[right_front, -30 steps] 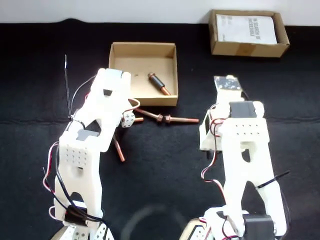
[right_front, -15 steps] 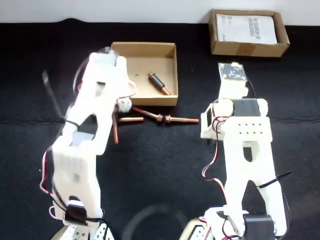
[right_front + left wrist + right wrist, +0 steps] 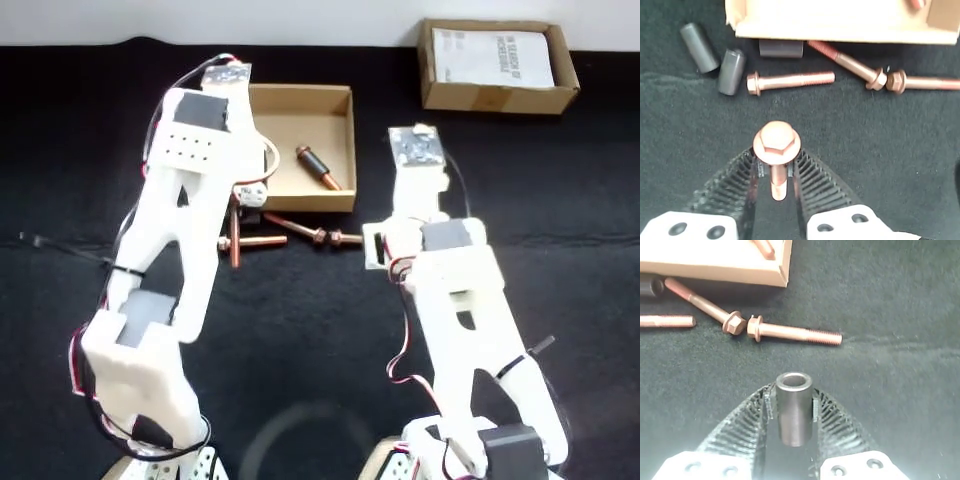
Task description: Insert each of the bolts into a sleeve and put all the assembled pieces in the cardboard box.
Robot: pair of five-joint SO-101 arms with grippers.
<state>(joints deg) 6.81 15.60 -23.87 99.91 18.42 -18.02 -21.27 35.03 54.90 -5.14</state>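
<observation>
Held bolt (image 3: 776, 145), sleeve (image 3: 794, 410); spares (image 3: 790, 80) beside box (image 3: 840, 31)

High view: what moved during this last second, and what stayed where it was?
The left pincer, carrying a bolt, swung away from the robot's base toward the cardboard box. The right pincer, shut on a sleeve, shifted toward the left arm, nearer the loose bolts. Those bolts and the assembled piece in the box stayed put.
</observation>
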